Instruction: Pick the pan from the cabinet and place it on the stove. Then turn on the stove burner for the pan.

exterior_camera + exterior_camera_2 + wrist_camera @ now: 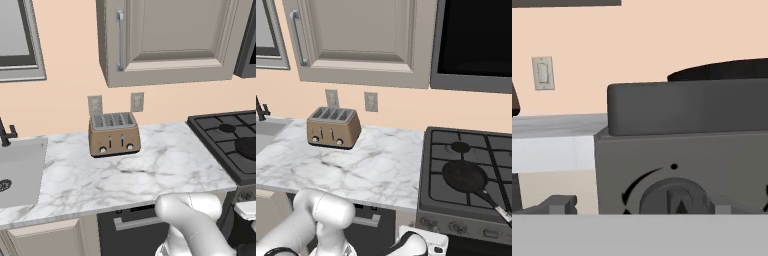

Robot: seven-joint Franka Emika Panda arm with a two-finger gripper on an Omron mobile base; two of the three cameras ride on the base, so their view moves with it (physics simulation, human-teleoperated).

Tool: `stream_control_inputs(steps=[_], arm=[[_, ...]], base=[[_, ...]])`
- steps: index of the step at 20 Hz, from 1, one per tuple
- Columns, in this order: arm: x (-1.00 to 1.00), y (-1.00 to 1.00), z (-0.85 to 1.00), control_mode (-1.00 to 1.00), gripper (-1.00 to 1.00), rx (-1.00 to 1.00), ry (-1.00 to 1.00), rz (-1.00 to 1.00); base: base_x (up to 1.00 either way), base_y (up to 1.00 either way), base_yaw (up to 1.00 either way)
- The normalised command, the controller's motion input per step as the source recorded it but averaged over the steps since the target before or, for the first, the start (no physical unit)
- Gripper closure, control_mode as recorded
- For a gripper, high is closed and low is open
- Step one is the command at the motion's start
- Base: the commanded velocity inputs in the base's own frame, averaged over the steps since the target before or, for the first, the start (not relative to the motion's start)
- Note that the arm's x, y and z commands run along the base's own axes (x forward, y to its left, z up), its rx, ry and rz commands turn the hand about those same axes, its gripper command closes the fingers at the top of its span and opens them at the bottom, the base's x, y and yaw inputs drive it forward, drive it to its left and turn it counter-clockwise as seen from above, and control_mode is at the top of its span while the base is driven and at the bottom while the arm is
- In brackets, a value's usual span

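The round matte black frying pan [466,177] sits flat on the black cast-iron grate of the black gas stove [456,210], over the near left burner, its long straight black handle running toward the lower right corner of the right base view. In the left base view a dark rounded part of it [247,148] shows at the right edge, on the grate. In the hand view its black rim [722,70] rises as a low dark arc above the raised grey edge of the stove top.

The pincer [639,206] is low in front of the stove's metal front, its two small dark tips spread wide to either side of a round grey knob [674,197], with nothing held between them. The knob lies between the tips; whether either tip touches it cannot be told. The pan is above and beyond the pincer, up on the stove top, well apart from it.

The tall taupe-grey wall cabinet [170,40] with the long brushed-metal bar handle hangs shut above the white marble desk [130,170]. A bronze four-slot toaster [114,134] stands on the desk near the wall, left of the stove.
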Motion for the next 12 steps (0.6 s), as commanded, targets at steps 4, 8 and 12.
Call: stream_control_inputs(steps=[4,8,12], arm=[[0.01,-0.11,-0.06,-1.0,-1.0,0.0,-0.01,0.0],[0.02,-0.02,-0.01,-1.0,-1.0,0.0,-0.02,0.0],[0.04,0.0,-0.01,-1.0,-1.0,0.0,-0.01,0.0]], base=[[0.0,0.0,0.0],[0.0,0.0,0.0],[0.0,0.0,0.0]])
